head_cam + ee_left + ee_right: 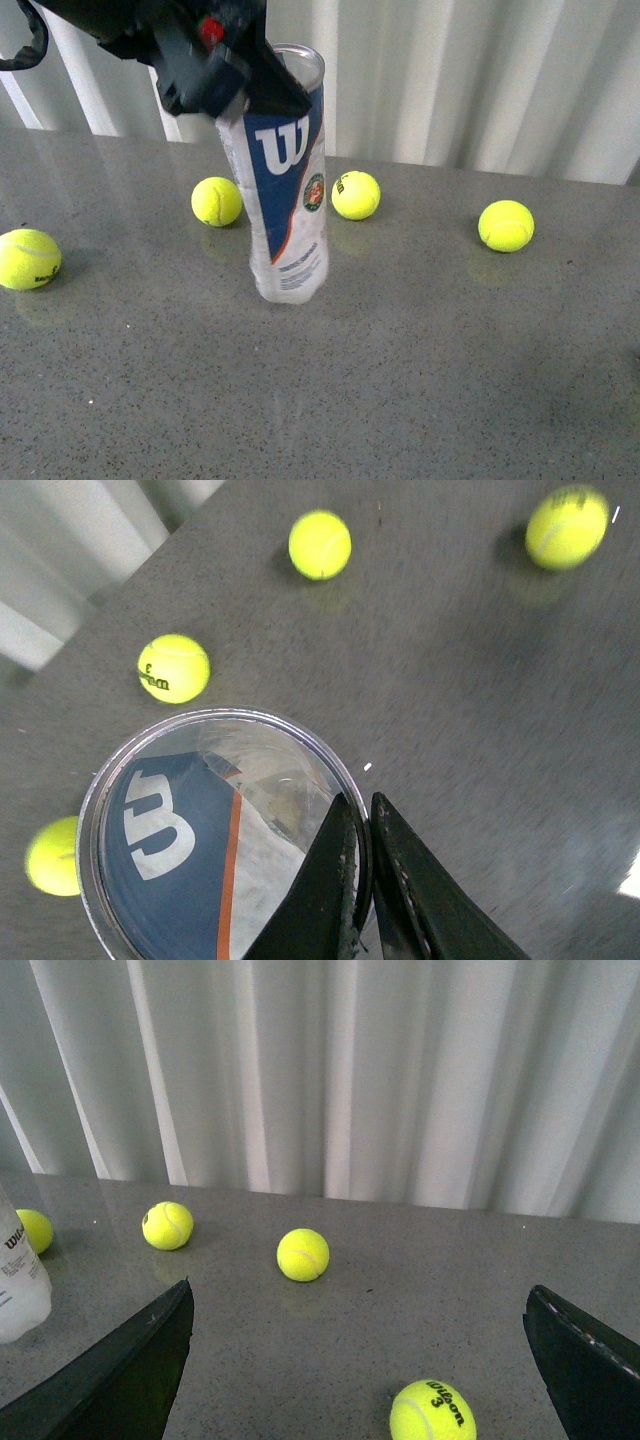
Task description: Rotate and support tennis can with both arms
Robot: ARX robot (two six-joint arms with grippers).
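The tennis can (287, 190) hangs nearly upright above the grey table, open end up, its blue-and-white label with the white "W" facing me. My left gripper (250, 85) comes in from the upper left and is shut on the can's top rim. In the left wrist view the two black fingers (340, 880) pinch the clear wall of the can (190, 830), one inside and one outside. My right gripper (355, 1360) is open and empty above the table, out of the front view. The can's base shows at the edge of the right wrist view (20, 1280).
Several yellow tennis balls lie loose on the table: one at far left (28, 258), two behind the can (217, 201) (355, 195), one to the right (505, 225). A ball (432, 1412) lies between the right fingers. White curtain (480, 70) behind the table.
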